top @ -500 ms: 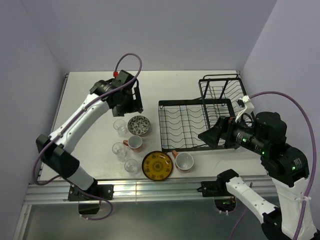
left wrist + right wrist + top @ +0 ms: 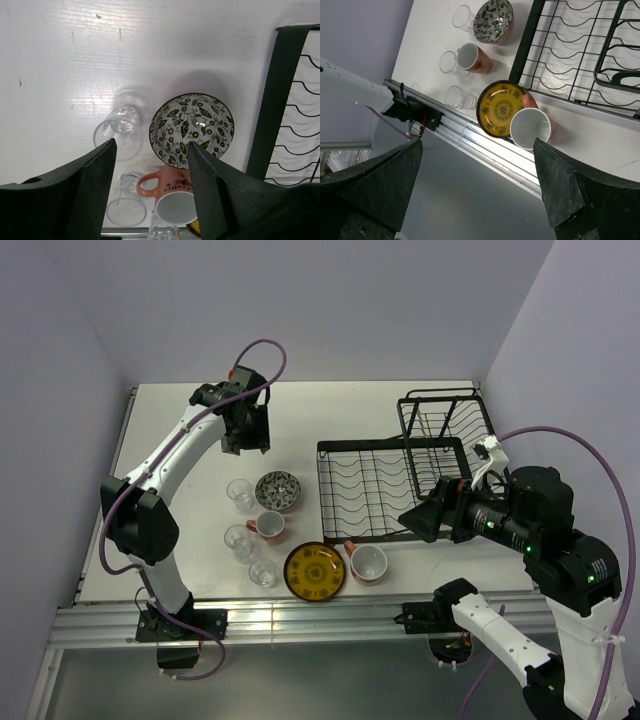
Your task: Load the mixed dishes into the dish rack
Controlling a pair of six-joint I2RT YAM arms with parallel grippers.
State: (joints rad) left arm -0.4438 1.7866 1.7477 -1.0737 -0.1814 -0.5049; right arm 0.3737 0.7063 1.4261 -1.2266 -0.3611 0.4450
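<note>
**Left wrist view, looking down on the dishes.** My left fingers [image 2: 95, 180] stand apart with nothing between them. They hover well above the patterned bowl [image 2: 191, 127] and the clear glass [image 2: 120, 132] just beside it on the white tabletop [image 2: 75, 60]. Whether bowl and glass touch I cannot tell. A salmon-pink mug [image 2: 172, 192] sits nearer the bottom edge.

**Right wrist view.** My right fingers [image 2: 560, 190] are spread wide and empty, above the dish rack.

**Top view.** No dish is in the dish rack [image 2: 322, 490] yet. All stand to its left or just in front of it.

**Handling, as I judge it.**
- **Bowl:** It looks like glazed ceramic, so stiff, fairly weighty, slick, and liable to chip if knocked against wire. I would pinch its wall at the rim, one finger inside and one outside, on the side away from the glass.
- **Glasses:** They look light, brittle and easily toppled. A gentle grip across the body suits them.
- **Plate:** It lies flat and offers little edge to get under.
</note>
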